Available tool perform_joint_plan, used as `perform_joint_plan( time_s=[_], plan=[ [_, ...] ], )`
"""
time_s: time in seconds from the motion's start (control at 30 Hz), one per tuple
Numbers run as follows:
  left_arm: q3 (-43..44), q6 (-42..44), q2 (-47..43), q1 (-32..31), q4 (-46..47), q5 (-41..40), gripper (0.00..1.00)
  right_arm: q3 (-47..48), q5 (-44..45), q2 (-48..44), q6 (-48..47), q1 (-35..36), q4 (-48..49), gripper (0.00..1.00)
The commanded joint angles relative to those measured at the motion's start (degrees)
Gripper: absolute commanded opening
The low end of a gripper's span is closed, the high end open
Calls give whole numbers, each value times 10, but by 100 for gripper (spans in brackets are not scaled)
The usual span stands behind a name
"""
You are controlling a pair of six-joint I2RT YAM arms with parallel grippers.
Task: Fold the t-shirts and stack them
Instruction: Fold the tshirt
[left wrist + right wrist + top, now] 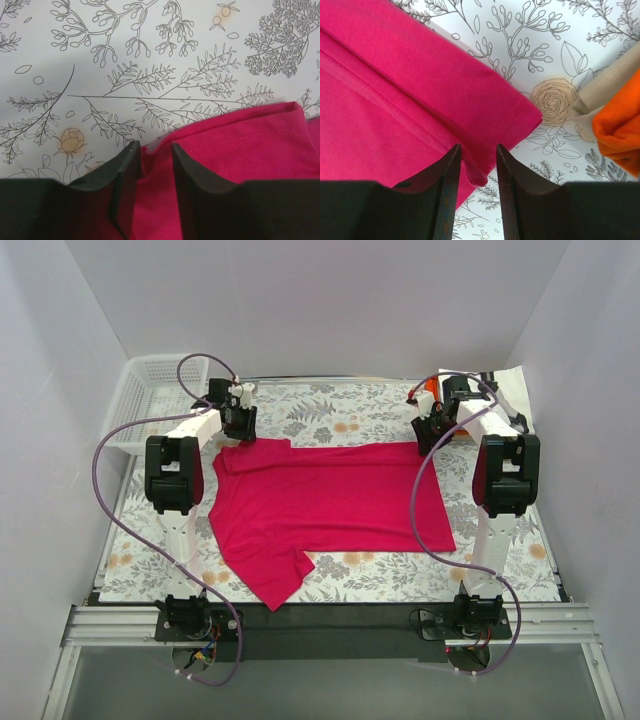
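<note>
Floral table: one orange shirt, one crimson shirt; left claw, right claw spread astride latter.

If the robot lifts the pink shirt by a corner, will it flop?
The crimson-pink cloth t-shirt would probably flop and droop; its edges already lie folded over softly. It looks thin and lies flat, so it is likely light.

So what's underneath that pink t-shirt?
Only the flower-printed table cover can be seen, showing all around the pink t-shirt. The shirt looks folded over on itself along its far edge, so its lower layer and the stretch of table beneath it are covered.
</note>
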Motion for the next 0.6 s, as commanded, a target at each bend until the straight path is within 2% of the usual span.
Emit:
perform_joint_plan(
  time_s=[0.0,0.03,0.1,0.23,0.37,0.53,0.57],
  plan=[
    [-20,0,-39,-7,2,-5,23,-8,-1,-27,-15,-2,-16,35],
    [-21,-1,-45,-7,2,-5,11,-8,-2,-29,-16,-1,-18,36],
    [-19,-2,-52,-7,1,-10,0,-8,-5,-32,-20,-2,-27,36],
    [-18,2,-86,-7,-8,-6,0,-16,-4,-37,-32,-1,-38,35],
    [-41,18,-158,-7,-34,52,0,-25,-4,-53,-38,-2,-38,31],
    [-101,57,-235,-7,-71,104,0,-29,3,-56,-44,-2,-40,18],
    [-137,64,-249,-7,-73,114,0,-31,5,-56,-46,-2,-40,17]
  ],
)
